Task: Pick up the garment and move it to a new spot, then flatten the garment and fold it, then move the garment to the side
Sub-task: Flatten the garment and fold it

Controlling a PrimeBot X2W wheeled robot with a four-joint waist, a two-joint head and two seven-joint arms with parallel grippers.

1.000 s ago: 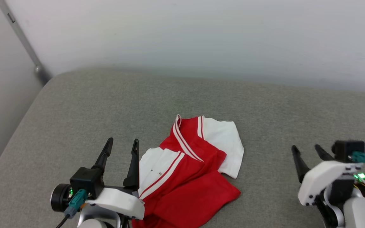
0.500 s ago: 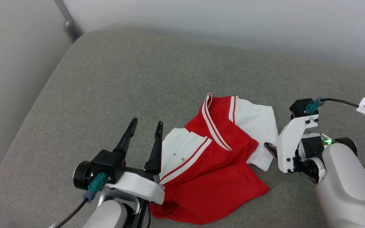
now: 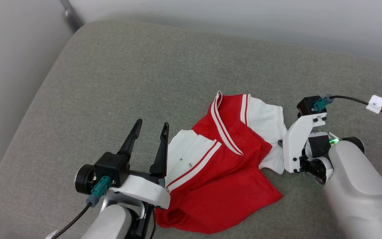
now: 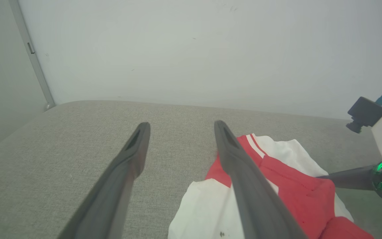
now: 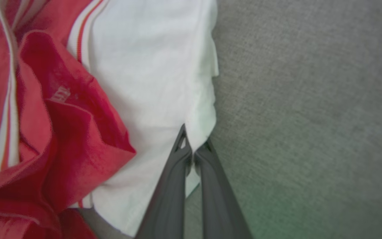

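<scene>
— Where was the garment (image 3: 224, 172) at that moment?

— It lay crumpled on the grey cushion (image 3: 111, 83), toward the near edge, between the two arms. Its long axis ran roughly from far to near, with the striped collar at the far end and the red hem at the near end.

— Which arm was nearer to it?

— The right one. The right end effector (image 5: 193, 147) was at the right side of the garment. Its fingers were pressed together at the edge of the white sleeve (image 5: 151, 66), and some cloth seemed pinched between them. From that grip, all the rest of the garment lay to the left.

— And the other arm?

— The left end effector (image 3: 152, 123) stood just left of the other sleeve, fingers wide apart, pointing far, holding nothing.

— What did you expect next?

— A lift by one sleeve only, I think. The red body would hang and trail, and such a thin pinch could slip.
</scene>
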